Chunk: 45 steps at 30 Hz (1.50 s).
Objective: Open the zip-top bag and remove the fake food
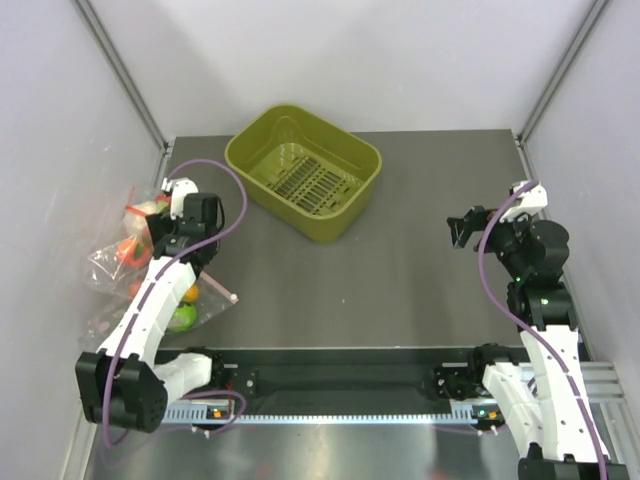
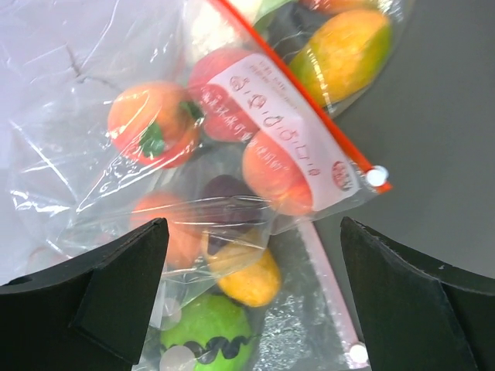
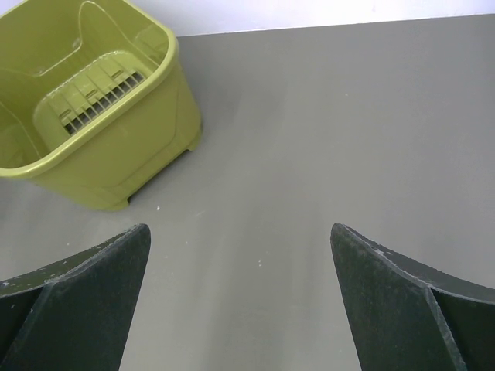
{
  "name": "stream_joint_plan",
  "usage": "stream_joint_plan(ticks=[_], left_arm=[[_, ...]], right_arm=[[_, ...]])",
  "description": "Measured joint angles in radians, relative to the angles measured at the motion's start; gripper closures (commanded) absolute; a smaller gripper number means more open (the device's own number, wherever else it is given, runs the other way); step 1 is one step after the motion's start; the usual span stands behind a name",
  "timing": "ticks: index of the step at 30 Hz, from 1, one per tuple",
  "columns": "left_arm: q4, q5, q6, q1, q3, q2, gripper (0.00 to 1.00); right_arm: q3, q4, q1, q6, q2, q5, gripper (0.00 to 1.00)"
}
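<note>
So the zip-top bag [image 2: 298, 127] sits in a heap of clear bags at about 9 o'clock on the table [image 1: 400, 270], right against the left edge. The fake food [image 2: 277, 176] is inside it and the orange-red zip strip [image 2: 309, 108] looks sealed, so nothing's out yet imo.

The left tool [image 2: 254, 226] hangs straight over the heap, wide open and gripping nothing. The right tool [image 3: 240, 228] is also spread open and empty, way over at 3 o'clock. It's looking at bare table and the green basket [image 1: 330, 222] up at 12 o'clock.

Here's what worries me. The bags overlap, and another one with a pink strip [image 2: 334, 294] lies just under the target. Coming straight down could easily pinch two films at once, or the wrong bag. It could also clamp a fruit through the plastic instead of the lip. And with the heap at the table's edge, a nudge toward 9 o'clock might shove it against the wall.
</note>
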Motion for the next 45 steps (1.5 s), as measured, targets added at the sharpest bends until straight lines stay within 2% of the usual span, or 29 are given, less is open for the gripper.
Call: stream_joint_plan(ticks=[17, 18, 20, 21, 22, 25, 29, 33, 40, 45], left_arm=[[0.026, -0.031, 0.011, 0.019, -0.092, 0.092, 0.21], [0.027, -0.031, 0.011, 0.027, -0.092, 0.109, 0.29], [0.028, -0.027, 0.014, 0.046, -0.091, 0.145, 0.37], [0.028, -0.027, 0.015, 0.055, -0.091, 0.161, 0.53], [0.028, -0.024, 0.009, 0.062, -0.091, 0.183, 0.63], [0.024, -0.022, 0.014, 0.08, -0.089, 0.217, 1.0], [0.021, -0.01, 0.023, 0.081, -0.087, 0.22, 1.0], [0.022, 0.051, 0.041, 0.073, -0.086, 0.157, 1.0], [0.035, 0.145, 0.088, -0.077, -0.063, -0.013, 1.0], [0.031, 0.26, 0.089, -0.087, -0.051, -0.101, 1.0]], right_arm=[[0.0, -0.005, 0.039, -0.003, -0.032, 0.036, 0.0], [0.0, -0.005, 0.041, -0.003, -0.036, 0.04, 0.0], [0.0, -0.004, 0.047, -0.004, -0.039, 0.052, 0.0], [0.0, -0.005, 0.05, -0.005, -0.043, 0.056, 0.0], [0.0, -0.005, 0.053, -0.008, -0.043, 0.06, 0.0], [0.0, -0.005, 0.063, -0.011, -0.05, 0.073, 0.0], [0.0, -0.005, 0.072, -0.012, -0.055, 0.087, 0.0], [0.0, -0.005, 0.072, -0.012, -0.056, 0.092, 0.0], [0.0, -0.005, 0.072, -0.011, -0.045, 0.092, 0.0], [0.0, -0.005, 0.072, -0.011, -0.016, 0.092, 0.0]])
